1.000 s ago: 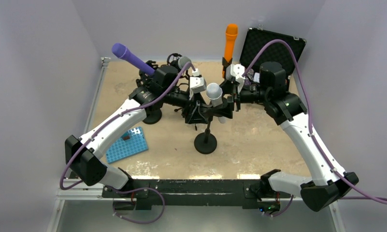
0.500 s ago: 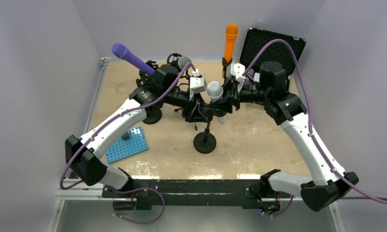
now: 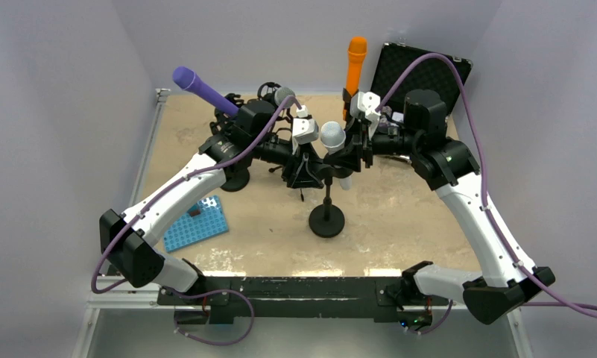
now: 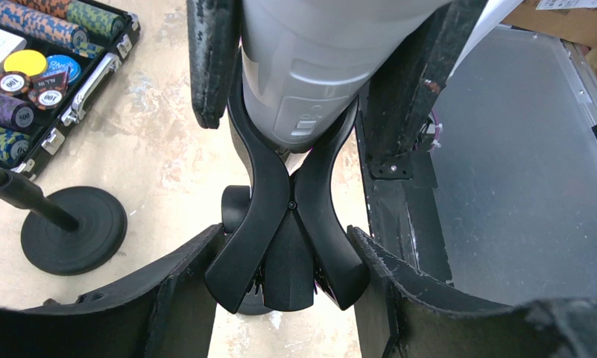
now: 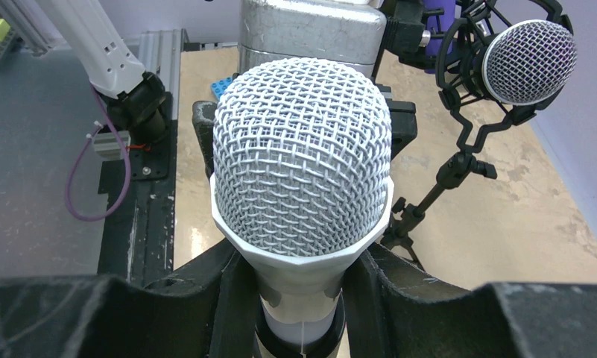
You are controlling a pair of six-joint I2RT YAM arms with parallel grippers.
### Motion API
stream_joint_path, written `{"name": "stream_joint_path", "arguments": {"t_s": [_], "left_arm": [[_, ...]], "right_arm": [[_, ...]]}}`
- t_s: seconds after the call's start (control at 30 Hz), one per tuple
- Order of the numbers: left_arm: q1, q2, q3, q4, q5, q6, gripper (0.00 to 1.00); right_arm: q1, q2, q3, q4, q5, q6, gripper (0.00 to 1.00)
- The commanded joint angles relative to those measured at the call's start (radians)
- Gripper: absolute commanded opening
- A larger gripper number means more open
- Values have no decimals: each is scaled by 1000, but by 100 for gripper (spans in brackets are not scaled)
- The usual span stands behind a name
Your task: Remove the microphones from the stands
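Microphone (image 5: 302, 156) neck sits clamped in the right pincer (image 5: 299, 313), just under the mesh head. The left pincer (image 4: 284, 242) is stopped wide on the stand's black clip (image 4: 280, 216) below. The mic is seated in that clip above mid-tabletop (image 3: 399, 224). Both grips look set, so extraction seems due: pull along the mic's axis while bracing the stand (image 3: 327, 205). That axis is near upright, head up, leaning slightly leftward.

The silver-grey mesh-headed microphone (image 4: 310, 67) loses its head to the top edge in the left wrist view. In the right wrist view its handle is visible between the fingers of the right claw (image 5: 299, 321). From above, that claw and the left claw (image 3: 308, 158) mask the black plastic stand clip (image 4: 288, 224). The black poker-chip case (image 4: 94, 82) is cropped at the left.
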Motion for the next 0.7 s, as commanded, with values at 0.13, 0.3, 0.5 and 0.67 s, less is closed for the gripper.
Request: {"name": "stream_joint_path", "arguments": {"t_s": [0.13, 0.3, 0.5, 0.67], "left_arm": [[-1, -21, -21, 4, -22, 10, 0], [-2, -7, -12, 33, -17, 10, 35], [-1, 36, -7, 123, -34, -74, 68], [-1, 34, -21, 122, -12, -52, 99]], "right_arm": [[5, -36, 58, 86, -17, 12, 0], [6, -45, -47, 83, -31, -29, 0], [5, -48, -73, 100, -41, -23, 0], [6, -46, -58, 102, -28, -26, 0]]}}
